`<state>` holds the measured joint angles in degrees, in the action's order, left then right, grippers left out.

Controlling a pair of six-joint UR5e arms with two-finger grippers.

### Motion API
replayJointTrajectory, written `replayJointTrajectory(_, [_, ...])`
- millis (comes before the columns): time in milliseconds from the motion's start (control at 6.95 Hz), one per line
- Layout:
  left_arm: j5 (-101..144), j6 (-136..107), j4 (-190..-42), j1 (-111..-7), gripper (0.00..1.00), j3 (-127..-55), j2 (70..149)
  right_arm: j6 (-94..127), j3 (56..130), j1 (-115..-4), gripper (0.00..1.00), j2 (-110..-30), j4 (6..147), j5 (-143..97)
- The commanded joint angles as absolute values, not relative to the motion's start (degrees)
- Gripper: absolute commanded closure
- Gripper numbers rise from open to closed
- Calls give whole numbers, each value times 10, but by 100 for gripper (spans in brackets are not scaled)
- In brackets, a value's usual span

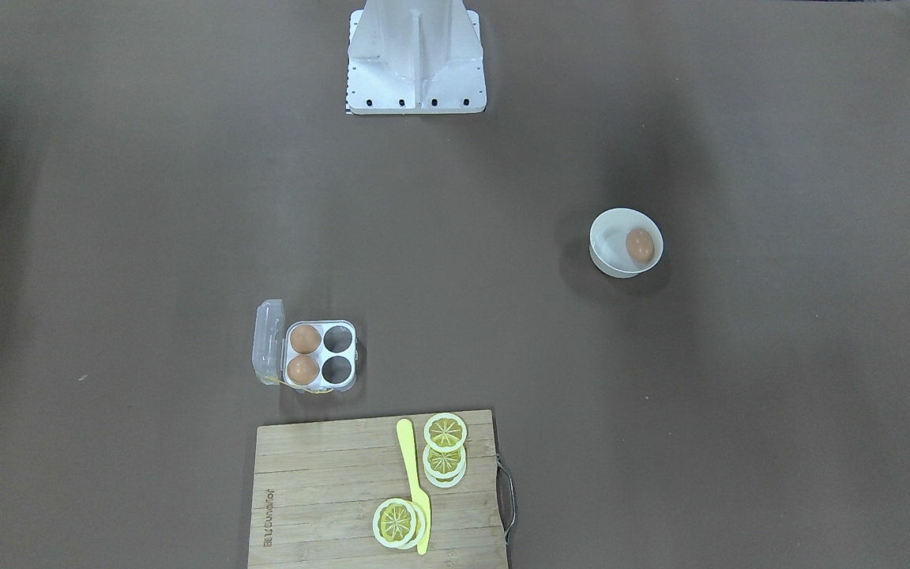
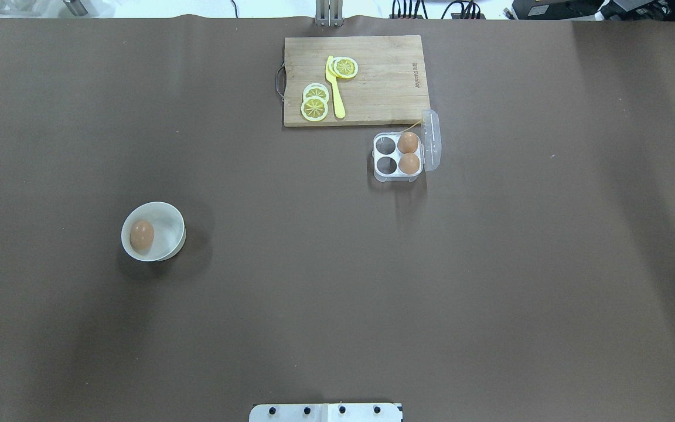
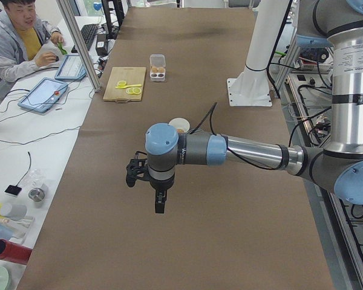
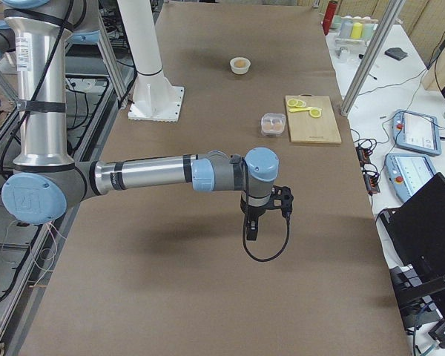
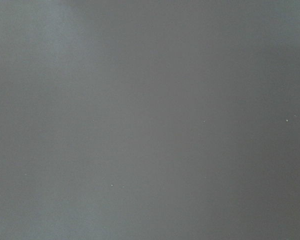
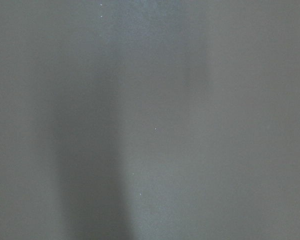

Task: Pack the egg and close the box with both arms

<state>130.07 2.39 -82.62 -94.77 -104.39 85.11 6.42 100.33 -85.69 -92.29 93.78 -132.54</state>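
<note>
Exterior left, bowl partly behind left arm

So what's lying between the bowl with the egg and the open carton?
Nothing: in the overhead exterior view only bare brown table runs from the bowl to the box. The cutting board sits beyond the box, off that line.

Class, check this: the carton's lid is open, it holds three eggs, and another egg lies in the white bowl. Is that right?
Not quite. The overhead view shows the carton holding two eggs, not three, with two cells empty. The lid is open, and another egg lies in the white bowl.
</note>
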Motion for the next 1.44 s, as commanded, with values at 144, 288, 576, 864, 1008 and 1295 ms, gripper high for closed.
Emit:
replayJointTrajectory(144, [1303,21,-825,-947,2,-1057,850,65,1005,-857,0,-923,938,-1325])
replayJointTrajectory(288, [1301,24,-826,-947,2,-1057,846,67,1005,-857,0,-923,938,-1326])
replayJointTrajectory(576, [1303,24,-827,-947,2,-1057,846,68,1005,-857,0,-923,938,-1326])
replayJointTrajectory(864, [1306,25,-831,-947,2,-1057,845,69,1005,-857,0,-923,938,-1326])
replayJointTrajectory(1008, [1306,23,-833,-948,2,-1058,845,70,1005,-856,0,-923,938,-1326])
replayJointTrajectory(1295, [1306,22,-832,-947,2,-1063,845,69,1002,-857,0,-923,938,-1327])
